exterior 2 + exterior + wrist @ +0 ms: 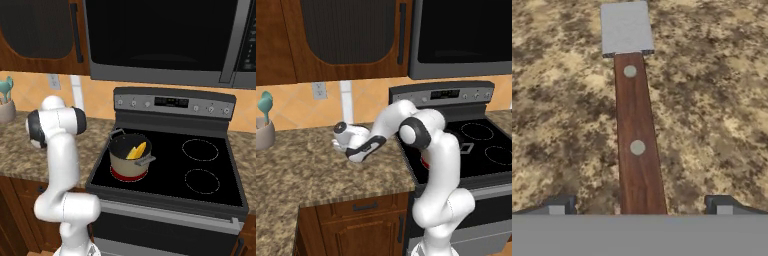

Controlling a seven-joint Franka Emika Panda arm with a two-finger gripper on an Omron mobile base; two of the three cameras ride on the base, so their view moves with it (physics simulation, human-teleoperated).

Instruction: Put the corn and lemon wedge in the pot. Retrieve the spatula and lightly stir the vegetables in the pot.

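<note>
The spatula [637, 145] lies flat on the speckled stone counter, its dark brown handle running up to a short grey blade [626, 26]. My gripper [641, 206] is open, low over the handle's near end, one fingertip [559, 205] on each side and clear of the wood. In the left base view my hand [353, 145] hangs low over the counter left of the stove. The beige pot [129, 166] stands on the front left burner. Inside it lie the yellow-orange corn [140, 148] and a paler yellow piece, the lemon wedge [131, 154].
A grey holder [263, 134] with a teal utensil [264, 104] stands at the counter's far left. The black stove top [200, 160] has bare burners right of the pot. A microwave [160, 35] and cabinets hang overhead. The counter edge [351, 196] runs just in front.
</note>
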